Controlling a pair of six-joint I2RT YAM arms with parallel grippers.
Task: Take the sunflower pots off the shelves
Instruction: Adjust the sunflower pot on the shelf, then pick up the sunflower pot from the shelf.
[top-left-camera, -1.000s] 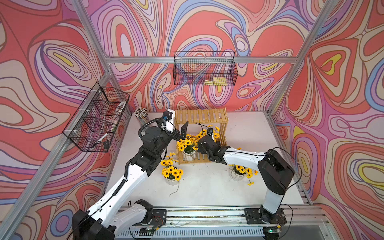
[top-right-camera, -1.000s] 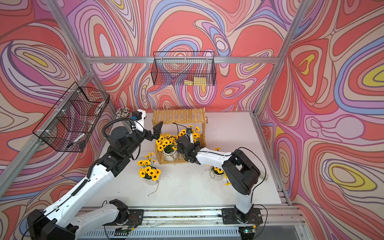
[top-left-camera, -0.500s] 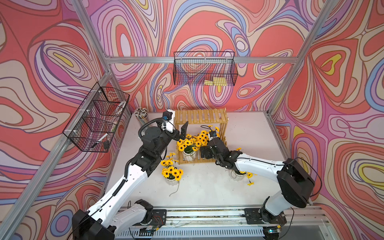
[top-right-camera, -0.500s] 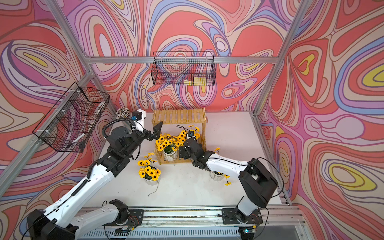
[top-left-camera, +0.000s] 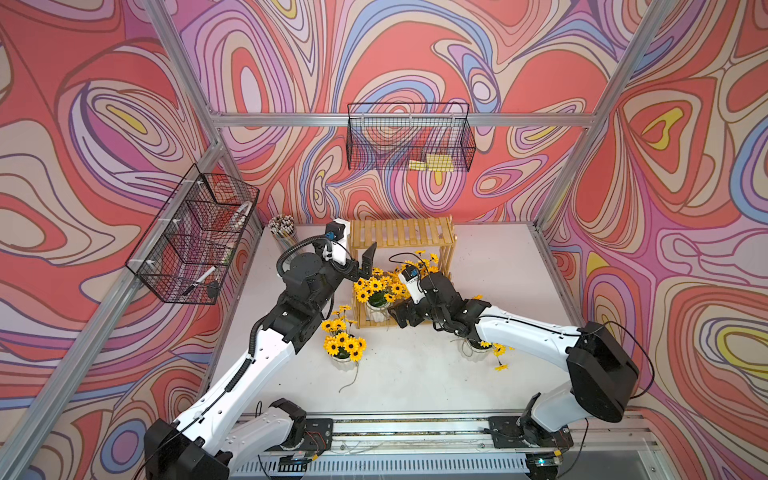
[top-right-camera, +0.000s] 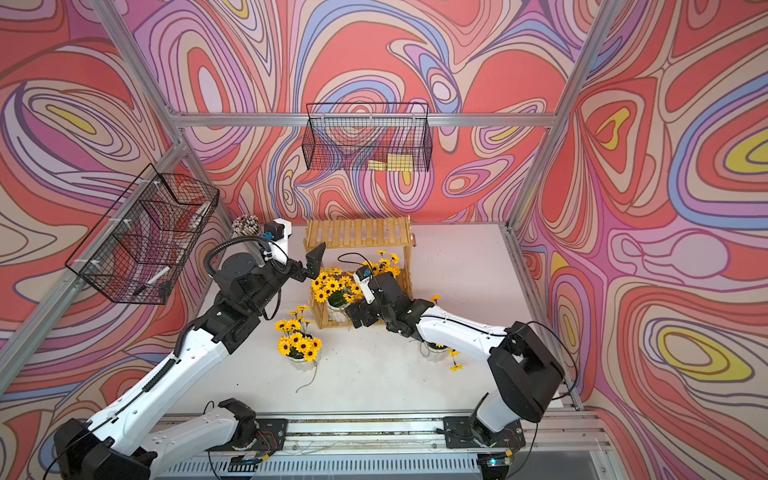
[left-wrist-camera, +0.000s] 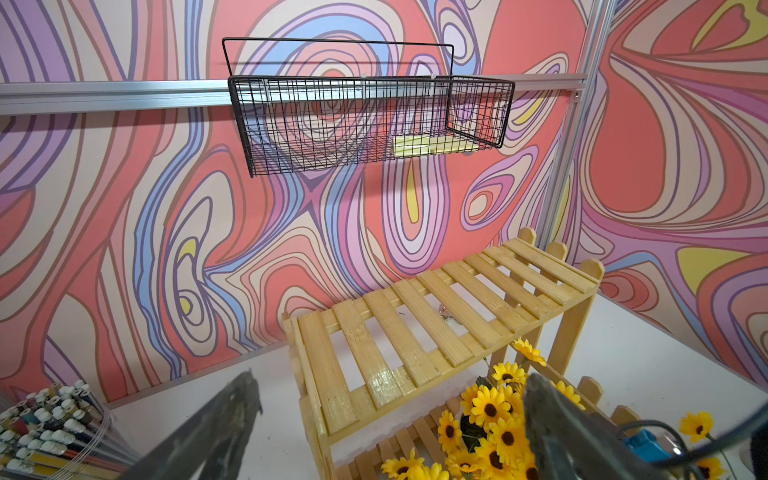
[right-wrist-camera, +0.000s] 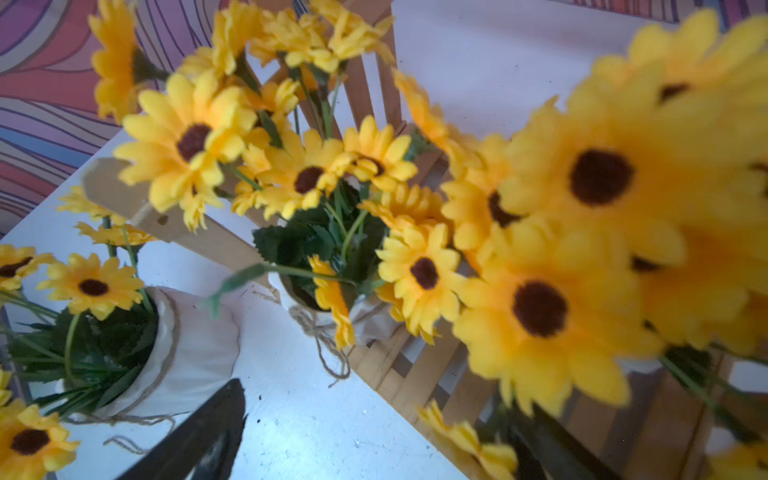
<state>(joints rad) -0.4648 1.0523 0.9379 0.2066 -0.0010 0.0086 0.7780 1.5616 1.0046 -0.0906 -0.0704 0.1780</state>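
left gripper (left-wrist-camera: 392, 380) is shown with fingers wide apart and empty, before the left end of the shelves (top-left-camera: 401, 239), above the blooms. right gripper (top-left-camera: 400, 318) is set low at the front edge of the lower tier. its fingers appear apart with nothing clamped, though the right wrist view is blurred by blooms. the top tier is bare. on the lower tier the left shelf pot (top-left-camera: 376, 311) stands near the front edge. the right shelf pot (top-left-camera: 433, 259) is marked only by blooms behind the right wrist. on the table (top-left-camera: 415, 395) stand the front table pot (top-left-camera: 343, 351) and the covered table pot (top-left-camera: 478, 345), the latter under the right forearm.

hazards: the shelf pots' blooms are interlaced, so one could be tipped when the other is drawn out. tall stems could be caught under the top tier if a pot is lifted before being pulled forward. the light rack could be shifted by a finger hooked on a slat. the covered table pot could be knocked by the forearm. both grippers are near one pot and could be brought into contact.

room: exit is offered at the front only, the ends being obstructed by uprights. open table lies between the two table pots and to the right of the rack. the back-left corner is taken by the cup of pencils (top-left-camera: 282, 228).
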